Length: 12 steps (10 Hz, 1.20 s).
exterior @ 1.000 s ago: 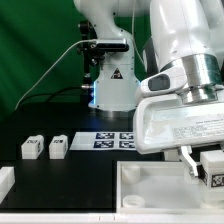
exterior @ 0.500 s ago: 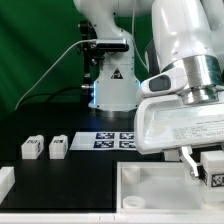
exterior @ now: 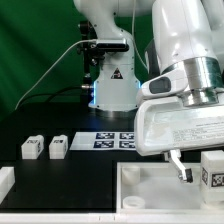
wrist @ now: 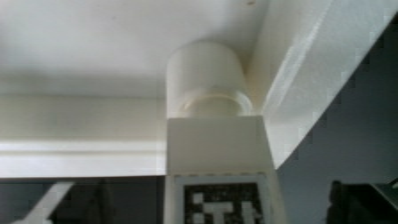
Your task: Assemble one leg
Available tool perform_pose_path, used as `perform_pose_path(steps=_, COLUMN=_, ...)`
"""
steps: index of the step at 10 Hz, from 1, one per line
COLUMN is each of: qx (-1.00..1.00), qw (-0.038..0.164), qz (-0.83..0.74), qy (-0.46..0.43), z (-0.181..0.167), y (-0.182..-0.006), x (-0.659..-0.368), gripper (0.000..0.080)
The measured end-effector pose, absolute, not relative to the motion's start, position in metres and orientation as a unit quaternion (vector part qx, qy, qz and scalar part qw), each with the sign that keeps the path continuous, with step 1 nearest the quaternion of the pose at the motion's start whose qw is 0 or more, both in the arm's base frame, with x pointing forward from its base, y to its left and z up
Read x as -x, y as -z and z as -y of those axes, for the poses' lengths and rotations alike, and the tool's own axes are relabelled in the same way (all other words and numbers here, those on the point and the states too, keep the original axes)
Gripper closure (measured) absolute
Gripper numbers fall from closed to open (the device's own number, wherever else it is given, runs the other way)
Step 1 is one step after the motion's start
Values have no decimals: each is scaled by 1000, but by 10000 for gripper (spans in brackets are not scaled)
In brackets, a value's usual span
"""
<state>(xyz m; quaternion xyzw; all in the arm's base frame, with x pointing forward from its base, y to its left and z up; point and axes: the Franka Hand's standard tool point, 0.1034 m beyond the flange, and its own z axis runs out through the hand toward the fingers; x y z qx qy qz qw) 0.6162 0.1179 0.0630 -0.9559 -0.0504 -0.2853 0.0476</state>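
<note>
A leg (exterior: pixel 213 170), a small white post with a black-and-white tag, stands at the corner of the large white tray (exterior: pixel 150 190) at the exterior view's right. My gripper (exterior: pixel 200 174) straddles it with the jaws spread; one finger (exterior: pixel 181 170) hangs clear of the leg, and the other is out of frame. In the wrist view the leg (wrist: pixel 210 120) stands between the fingers with its tag facing the camera. My gripper (wrist: pixel 208 205) is open, with a dark gap on each side of the leg. The tray's walls (wrist: pixel 89 120) rise behind it.
Two more legs (exterior: pixel 32 148) (exterior: pixel 58 147) lie on the black table at the exterior view's left. The marker board (exterior: pixel 115 140) lies in front of the robot's base (exterior: pixel 112 90). Another white part (exterior: pixel 5 181) sits at the lower left edge.
The visible finger has moved away from the leg toward the exterior view's left, opening a gap. The leg stays at the tray's corner.
</note>
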Motion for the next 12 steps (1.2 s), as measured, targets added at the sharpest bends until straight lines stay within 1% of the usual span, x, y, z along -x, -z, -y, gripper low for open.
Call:
perform_pose_path(steps=1, qx=956, qw=48, qz=50, qy=285, z=-118, y=-63, x=-616, gripper=157)
perform_pose_path(steps=7, qx=957, qw=48, qz=51, qy=281, z=-118, y=-64, x=-616, gripper=150)
perform_pose_path(steps=9, qx=959, qw=51, qz=54, qy=275, z=-120, y=-90, x=-622, gripper=150)
perform_pose_path(steps=11, qx=964, qw=54, qz=57, qy=253, z=-120, y=-97, x=-624, gripper=150)
perform_pose_path(steps=12, qx=966, qw=53, qz=56, qy=248, z=-118, y=-92, x=-623, gripper=150)
